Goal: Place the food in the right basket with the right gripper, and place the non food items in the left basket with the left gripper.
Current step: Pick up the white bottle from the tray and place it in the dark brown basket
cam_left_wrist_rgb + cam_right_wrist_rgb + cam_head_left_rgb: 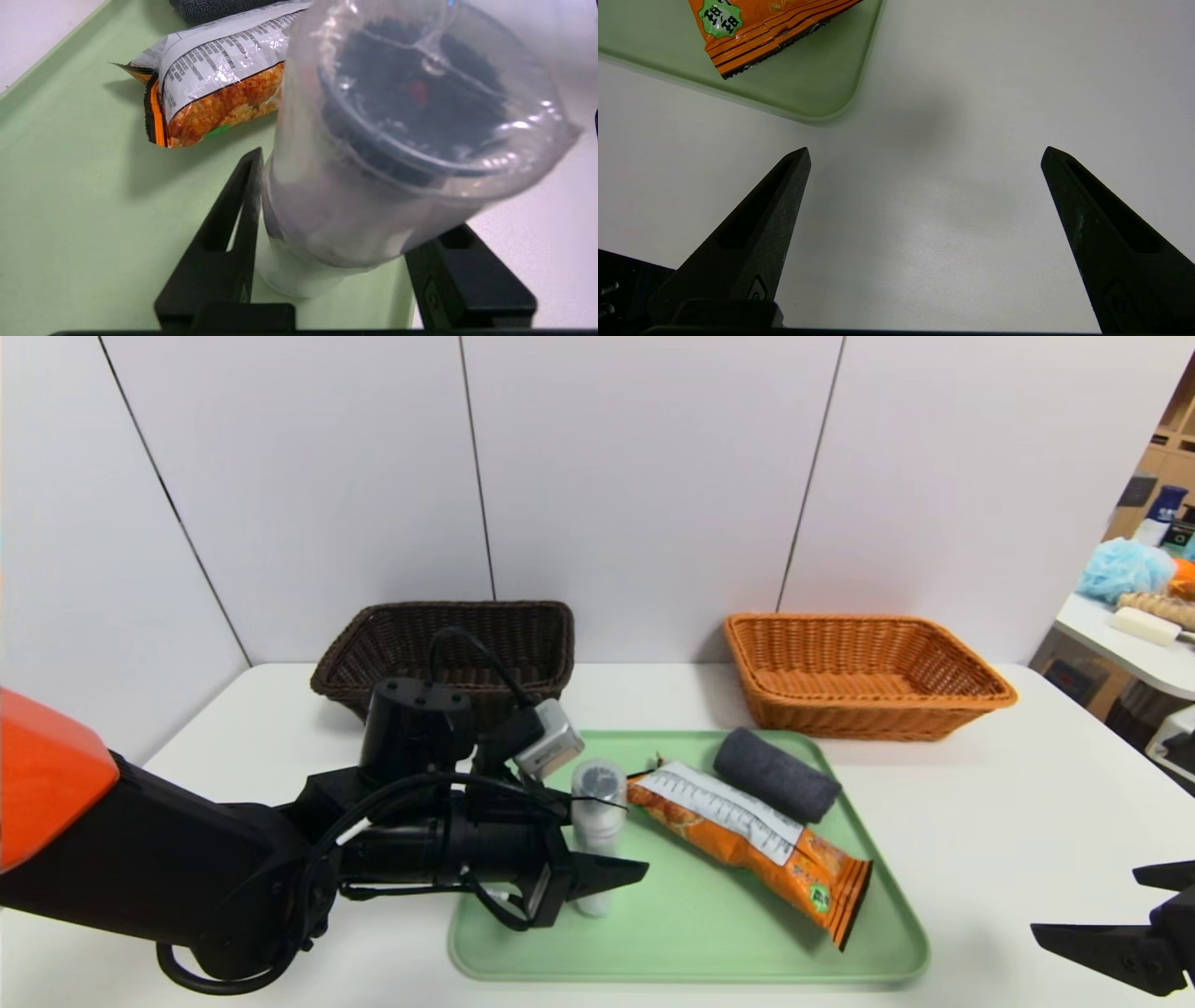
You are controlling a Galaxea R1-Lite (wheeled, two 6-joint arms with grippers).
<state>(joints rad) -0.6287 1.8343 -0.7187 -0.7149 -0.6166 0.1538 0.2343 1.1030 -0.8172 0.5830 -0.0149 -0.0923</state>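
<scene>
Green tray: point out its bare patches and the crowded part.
On the tray, bare surface lies between the translucent tube and the snack packet, reaching the near rim. Crowded: the far right part, packet beside grey cloth, and around the tube, between the left gripper's fingers.

- Head view: looking forward and down from above the desk (pixel 990 821), far enough back to take in both baskets (pixel 868 702) and the whole outline of the tray (pixel 691 966).
- Left wrist view: facing down past the left gripper (pixel 359 189) at a slant, very close to the tube (pixel 336 224).
- Right wrist view: looking down between the right gripper's (pixel 927 151) fingers at bare desk, just beside a tray corner.
- Shared by both wrist views: tray and packet (pixel 224 102), only partly in each.
</scene>
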